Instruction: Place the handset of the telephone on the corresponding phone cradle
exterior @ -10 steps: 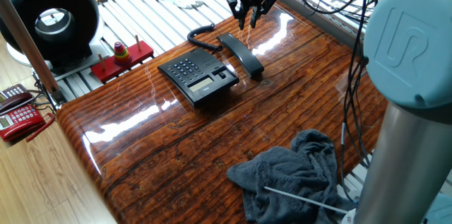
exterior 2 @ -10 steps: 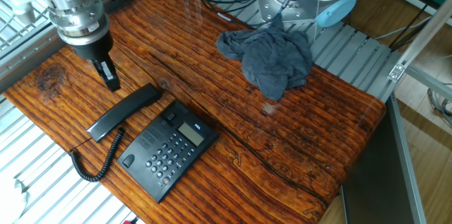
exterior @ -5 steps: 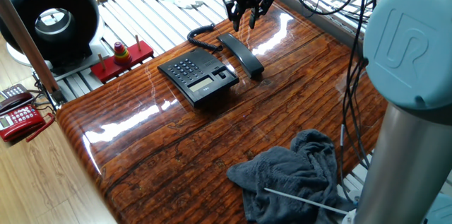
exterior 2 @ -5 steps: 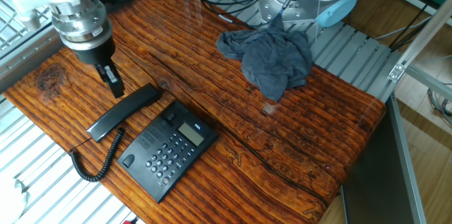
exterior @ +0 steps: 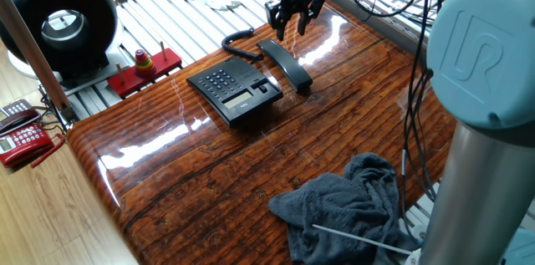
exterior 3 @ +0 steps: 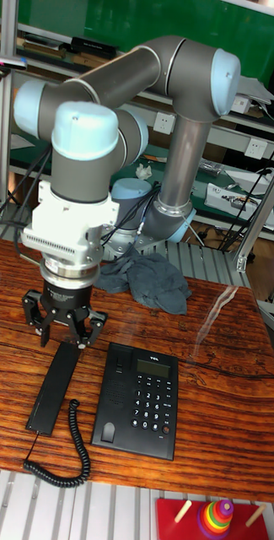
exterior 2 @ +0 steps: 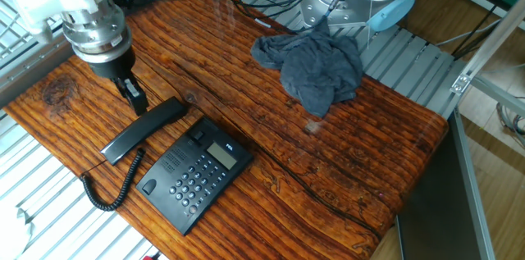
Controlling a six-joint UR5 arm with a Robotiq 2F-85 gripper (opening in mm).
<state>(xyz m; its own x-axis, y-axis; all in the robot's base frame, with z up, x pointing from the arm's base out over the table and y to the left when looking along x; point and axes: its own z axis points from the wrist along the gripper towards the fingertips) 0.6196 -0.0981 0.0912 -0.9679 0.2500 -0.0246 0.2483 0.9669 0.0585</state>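
The black handset (exterior: 284, 66) (exterior 2: 143, 130) (exterior 3: 55, 384) lies flat on the wooden table beside the black telephone base (exterior: 232, 91) (exterior 2: 193, 176) (exterior 3: 138, 401). Its coiled cord (exterior 2: 105, 193) (exterior 3: 65, 464) curls off one end. The phone cradle (exterior 3: 111, 396) (exterior 2: 166, 166) is the recessed strip on the side of the base facing the handset, and nothing lies in it. My gripper (exterior: 292, 21) (exterior 2: 131, 96) (exterior 3: 62, 333) hangs open well above the handset's middle, fingers pointing down, with nothing held.
A grey cloth (exterior: 351, 206) (exterior 2: 316, 63) lies crumpled on the table near the arm's base. Off the table stand a red ring toy (exterior: 144, 63), a red telephone (exterior: 23, 140) and a black round device (exterior: 60, 21). Cables (exterior 2: 271, 2) hang by the table's edge.
The gripper has shifted a little closer to the handset. The handset and the base have not moved.
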